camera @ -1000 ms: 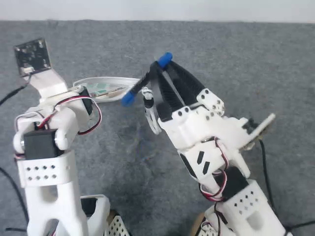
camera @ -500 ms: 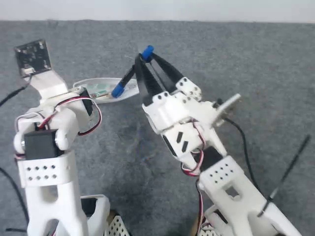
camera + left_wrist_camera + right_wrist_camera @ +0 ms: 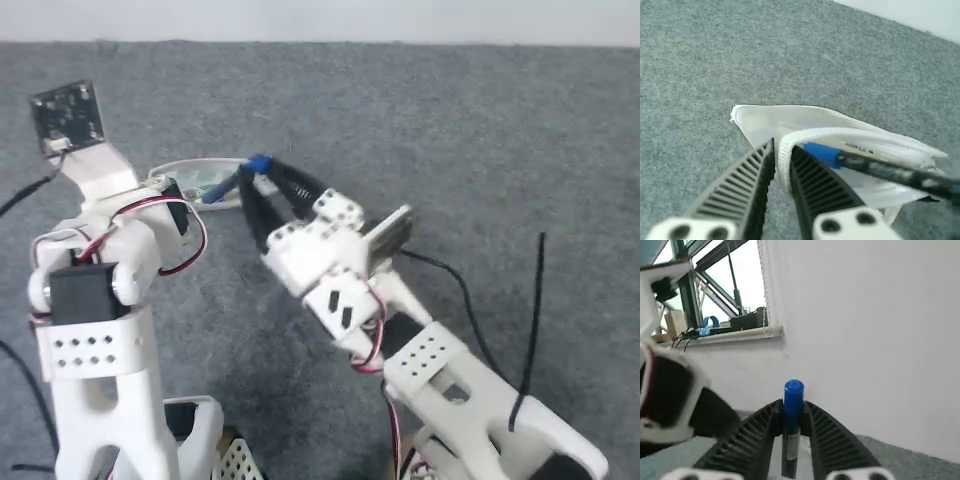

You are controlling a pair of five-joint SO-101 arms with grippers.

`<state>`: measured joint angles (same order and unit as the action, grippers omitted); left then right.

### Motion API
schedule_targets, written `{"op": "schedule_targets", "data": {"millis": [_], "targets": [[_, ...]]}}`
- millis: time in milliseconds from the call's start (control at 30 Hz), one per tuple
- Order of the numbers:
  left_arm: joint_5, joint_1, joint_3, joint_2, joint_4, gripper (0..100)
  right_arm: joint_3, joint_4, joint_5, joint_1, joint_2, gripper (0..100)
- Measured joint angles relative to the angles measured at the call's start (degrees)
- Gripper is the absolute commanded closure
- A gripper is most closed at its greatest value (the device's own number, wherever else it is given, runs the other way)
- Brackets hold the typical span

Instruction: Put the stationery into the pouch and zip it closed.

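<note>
A translucent white pouch (image 3: pixel 190 167) is held up over the grey carpet at the back left. In the left wrist view my left gripper (image 3: pixel 781 148) is shut on the pouch (image 3: pixel 790 120) at its white zip rim, holding the mouth up. A black pen (image 3: pixel 240 180) with blue ends slants down toward the pouch, pinched in my right gripper (image 3: pixel 256 178). Its lower blue end (image 3: pixel 824 154) sits inside the pouch mouth. In the right wrist view the pen (image 3: pixel 792 412) stands upright between the shut fingers of my right gripper (image 3: pixel 792 407).
The left arm's white body (image 3: pixel 100 270) stands at the front left, close to the right arm's wrist (image 3: pixel 330 260). A black cable (image 3: pixel 535 300) trails at the right. Grey carpet (image 3: pixel 480 130) spreads to the back and right.
The right arm has swung left and down with the pen. The pen's lower blue end has gone from beside the pouch into its mouth. The left arm has kept still.
</note>
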<state>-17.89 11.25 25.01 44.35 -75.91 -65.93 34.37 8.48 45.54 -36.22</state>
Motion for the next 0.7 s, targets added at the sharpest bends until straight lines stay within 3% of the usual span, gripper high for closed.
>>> {"op": "schedule_targets", "data": {"millis": [200, 367, 700], "targets": [[0.0, 0.1, 0.0, 0.0, 0.0, 99, -3.3, 0.0, -1.4, 0.8, -0.1, 78.2], [0.0, 0.1, 0.0, 0.0, 0.0, 99, -7.0, -1.1, -1.4, 0.7, -8.4, 78.2], [0.0, 0.1, 0.0, 0.0, 0.0, 99, -7.0, -37.1, -1.6, -5.4, -33.0, 78.2]]}}
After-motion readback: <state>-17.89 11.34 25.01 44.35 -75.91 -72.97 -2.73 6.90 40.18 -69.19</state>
